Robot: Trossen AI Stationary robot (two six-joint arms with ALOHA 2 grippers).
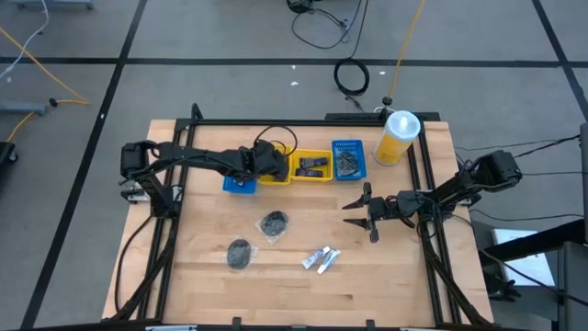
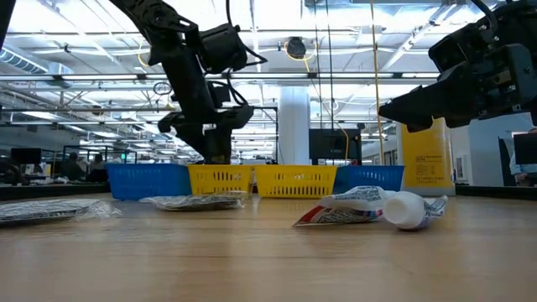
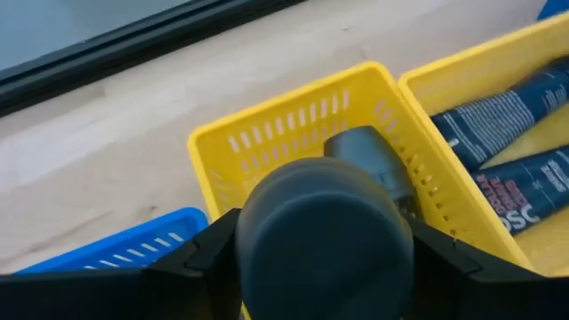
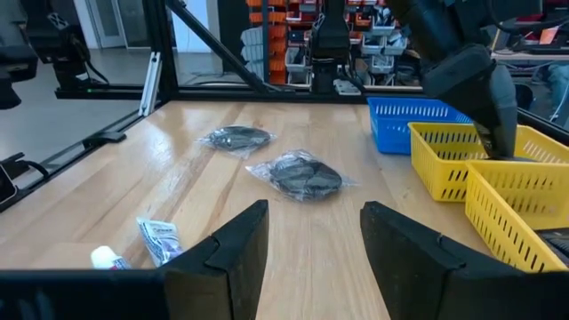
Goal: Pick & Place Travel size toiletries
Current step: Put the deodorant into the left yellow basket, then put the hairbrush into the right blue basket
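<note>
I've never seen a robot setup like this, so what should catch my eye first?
Probably the row of bright trays at the table's back, where the left end effector reaches into a yellow tray. Next, the tall yellow bottle at the back right corner. Then two wrapped grey discs and small tubes lying loose on the wood.

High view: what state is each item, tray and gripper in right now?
Left gripper: over the small yellow tray, part open around a dark bottle.
Right gripper: open, empty.
Two wrapped discs: flat on the table.
Tubes: lying on the table.
Yellow bottle: upright, capped.
</note>
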